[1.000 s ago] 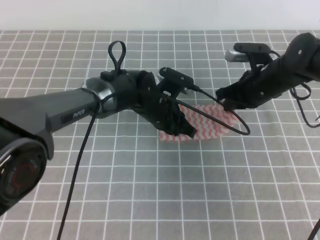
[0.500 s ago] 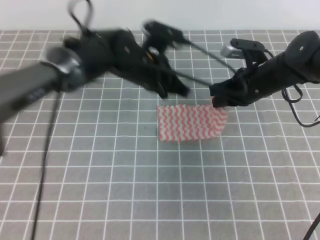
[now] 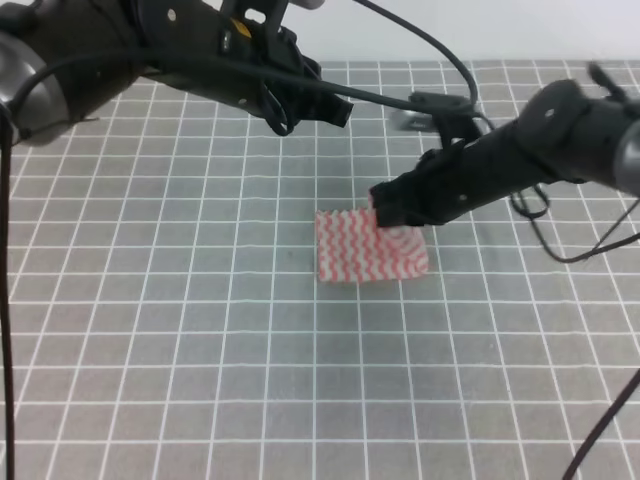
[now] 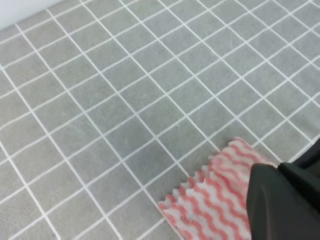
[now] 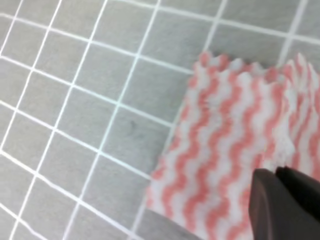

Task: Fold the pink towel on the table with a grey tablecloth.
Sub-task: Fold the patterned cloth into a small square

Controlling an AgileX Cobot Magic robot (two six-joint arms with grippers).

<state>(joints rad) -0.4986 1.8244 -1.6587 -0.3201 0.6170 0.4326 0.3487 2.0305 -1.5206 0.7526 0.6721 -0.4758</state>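
R gripper (image 3: pixel 385 212) at frame centre pinches pink towel (image 3: pixel 362 248) edge, jaws closed on cloth. L gripper (image 3: pixel 335 108) upper left; can't tell jaw state. Risk: thin cloth slips mid-drag, fold lands crooked on grey tablecloth (image 3: pixel 200 350).

A plain white wall (image 3: pixel 480 30) runs along the far edge of the scene in the exterior high view, as a pale unmarked band. It shows again as a small white wedge in the far left corner of the left wrist view (image 4: pixel 20 10). Black cables (image 3: pixel 560 250) hang in loops at the right of the scene, and another thin black cable (image 3: pixel 8 300) runs down the left edge.
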